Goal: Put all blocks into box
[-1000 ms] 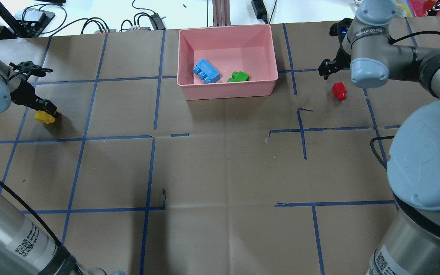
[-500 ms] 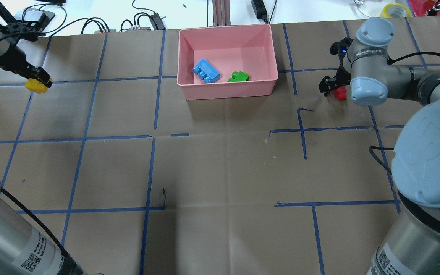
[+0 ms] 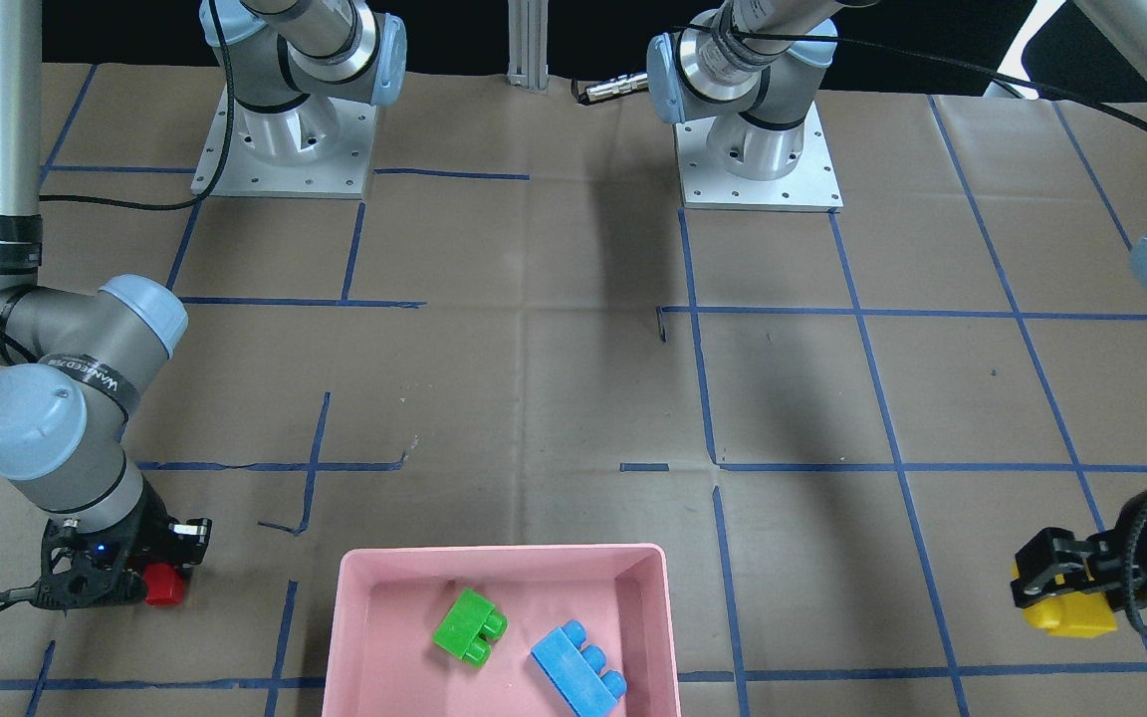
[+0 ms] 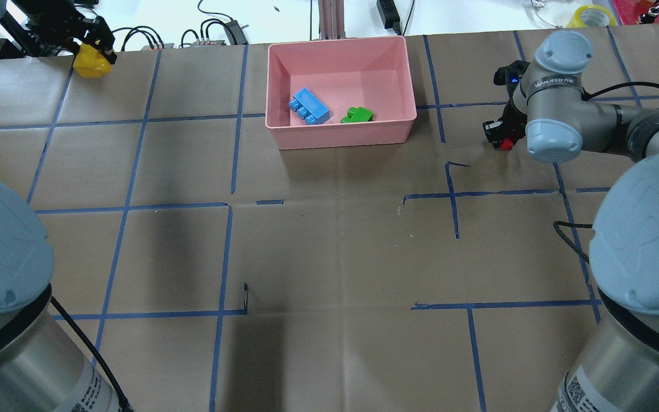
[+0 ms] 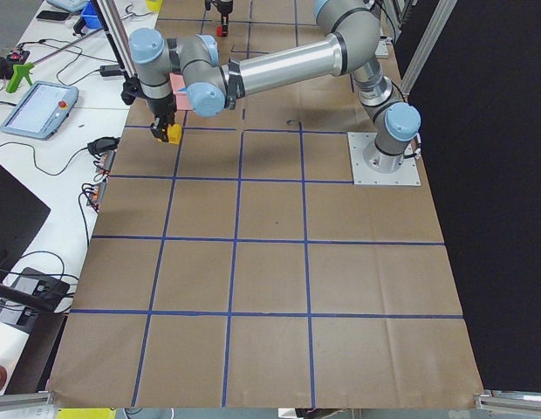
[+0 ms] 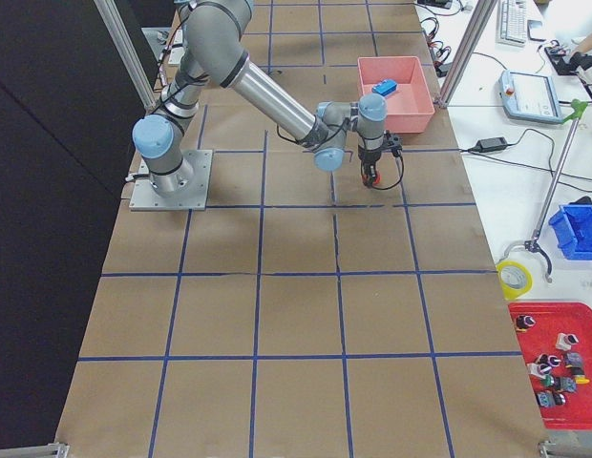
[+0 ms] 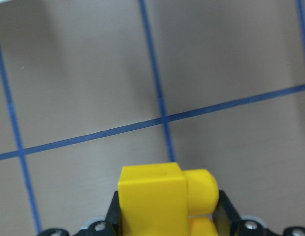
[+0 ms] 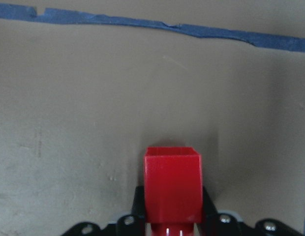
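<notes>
Progress check: left hand [image 4: 94,52] pinching the yellow brick [image 4: 90,65] up off the surface [image 4: 335,257], right hand [image 4: 503,138] pinching the red brick [image 8: 172,184] near the box [image 4: 341,140], blue brick [image 4: 309,106] and green brick [image 4: 357,115] lying inside.

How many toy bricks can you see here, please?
4. The blue brick and green brick lie in the pink box; the yellow brick is held by the left gripper; the red brick sits in the right gripper. None seems hidden.
</notes>
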